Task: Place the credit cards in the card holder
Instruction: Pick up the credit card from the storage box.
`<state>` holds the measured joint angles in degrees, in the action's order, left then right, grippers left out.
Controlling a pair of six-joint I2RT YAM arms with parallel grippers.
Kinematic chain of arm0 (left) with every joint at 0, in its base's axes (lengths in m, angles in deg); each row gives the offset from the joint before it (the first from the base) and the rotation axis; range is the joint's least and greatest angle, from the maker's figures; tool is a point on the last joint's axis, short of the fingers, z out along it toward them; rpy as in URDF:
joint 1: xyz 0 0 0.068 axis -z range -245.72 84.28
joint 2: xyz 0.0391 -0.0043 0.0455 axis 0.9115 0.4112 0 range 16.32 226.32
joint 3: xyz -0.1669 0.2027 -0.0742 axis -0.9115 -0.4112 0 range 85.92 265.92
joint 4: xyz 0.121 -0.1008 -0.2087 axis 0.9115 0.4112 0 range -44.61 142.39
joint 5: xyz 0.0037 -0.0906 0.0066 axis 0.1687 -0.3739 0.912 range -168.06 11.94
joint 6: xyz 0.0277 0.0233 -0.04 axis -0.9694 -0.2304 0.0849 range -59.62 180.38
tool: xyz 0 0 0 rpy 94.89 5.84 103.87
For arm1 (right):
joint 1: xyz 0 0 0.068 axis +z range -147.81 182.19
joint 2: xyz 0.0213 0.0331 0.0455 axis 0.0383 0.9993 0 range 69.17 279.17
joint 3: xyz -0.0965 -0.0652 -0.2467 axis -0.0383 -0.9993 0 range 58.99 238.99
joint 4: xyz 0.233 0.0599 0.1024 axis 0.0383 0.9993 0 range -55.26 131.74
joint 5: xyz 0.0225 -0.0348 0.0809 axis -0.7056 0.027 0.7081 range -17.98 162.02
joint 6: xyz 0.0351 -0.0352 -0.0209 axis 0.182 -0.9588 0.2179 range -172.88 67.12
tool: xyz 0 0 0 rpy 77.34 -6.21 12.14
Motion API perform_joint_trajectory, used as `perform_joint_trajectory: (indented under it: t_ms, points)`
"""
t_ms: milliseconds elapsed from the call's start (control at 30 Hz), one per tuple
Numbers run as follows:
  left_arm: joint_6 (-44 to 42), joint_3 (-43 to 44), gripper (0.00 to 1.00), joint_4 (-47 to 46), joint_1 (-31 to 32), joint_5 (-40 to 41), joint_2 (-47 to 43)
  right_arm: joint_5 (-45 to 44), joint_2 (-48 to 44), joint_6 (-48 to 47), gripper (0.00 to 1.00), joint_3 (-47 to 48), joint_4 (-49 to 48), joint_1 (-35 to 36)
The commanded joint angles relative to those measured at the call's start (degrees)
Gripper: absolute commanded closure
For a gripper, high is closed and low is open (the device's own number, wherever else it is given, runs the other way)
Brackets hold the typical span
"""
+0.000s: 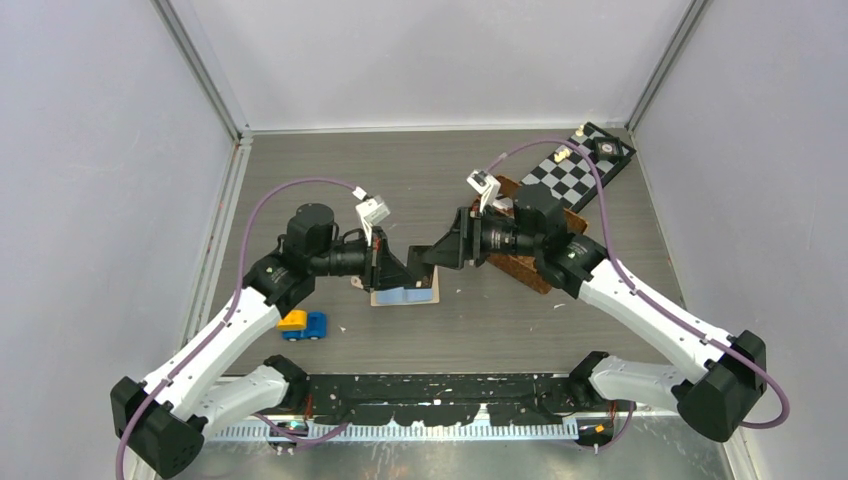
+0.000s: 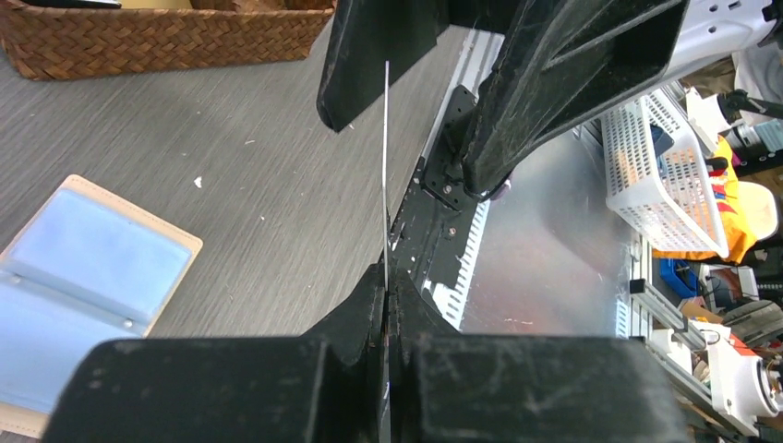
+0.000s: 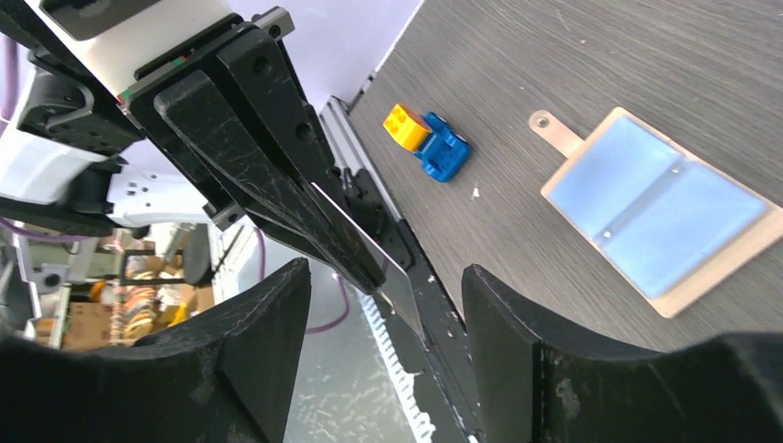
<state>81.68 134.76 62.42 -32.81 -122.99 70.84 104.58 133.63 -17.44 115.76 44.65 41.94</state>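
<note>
Pinched edge-on in the left tool (image 2: 386,288), with the right tool (image 3: 383,275) spread, the thin credit card (image 2: 385,166) may twist and miss the card holder (image 3: 660,208).

Plain pale lilac walls (image 1: 430,60) close in the grey wood-grain worktop (image 1: 500,330) behind and on both sides, with metal posts (image 1: 200,70) at its far corners. Past its near edge stands a white plastic basket (image 2: 660,171).

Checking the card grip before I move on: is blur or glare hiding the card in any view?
Left wrist: card edge-on, only a thin bright line; left tool out of focus. Right wrist: card face plain grey with a pale sheen, right tool blurred, card holder sharp. Top external: even light, card visible as a dark rectangle between the tools.
</note>
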Motion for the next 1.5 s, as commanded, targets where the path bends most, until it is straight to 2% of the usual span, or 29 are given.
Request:
perform_joint_trajectory:
  t_ms: [0,333,567,667,967,1000,1100,1267,1333,1467]
  points:
    - [1.01,-0.05,1.00,-3.34,-0.31,1.87,-0.88,3.34,0.04,7.71,0.36,-2.57,-13.10,0.28]
    - [2.76,-1.05,1.00,-5.26,-0.41,3.62,-1.29,4.27,2.45,9.58,0.53,-4.95,-17.04,2.48]
    - [4.22,-2.50,1.00,-7.62,-0.78,5.57,-2.72,3.02,2.28,10.40,0.55,-8.08,-19.07,2.60]
    - [4.47,-2.63,1.00,-7.92,-0.92,5.48,-2.68,2.43,1.70,10.13,0.59,-8.73,-19.14,2.61]
    - [4.75,-2.78,0.98,-6.23,-1.01,6.94,-1.96,-1.19,-0.45,10.00,0.94,-10.35,-19.52,2.54]
    - [4.59,-2.69,0.93,-5.19,-1.00,8.23,-1.92,-2.29,-0.89,9.81,0.97,-10.45,-19.00,2.62]
    - [3.90,-2.48,0.64,-0.59,-1.00,15.47,-2.32,-6.21,-1.69,8.90,1.00,-10.67,-15.85,2.57]
    - [6.94,-4.27,0.25,8.14,-1.07,39.71,-3.00,-13.40,2.98,7.44,1.00,-7.87,-5.24,2.56]
    - [7.83,-4.60,0.21,9.65,-1.44,42.92,-1.08,-13.72,6.47,7.53,1.00,-6.11,-2.71,2.54]
    - [7.78,-5.06,0.19,10.57,-2.93,43.25,3.95,-12.31,13.25,8.62,0.99,-4.28,-2.26,2.58]
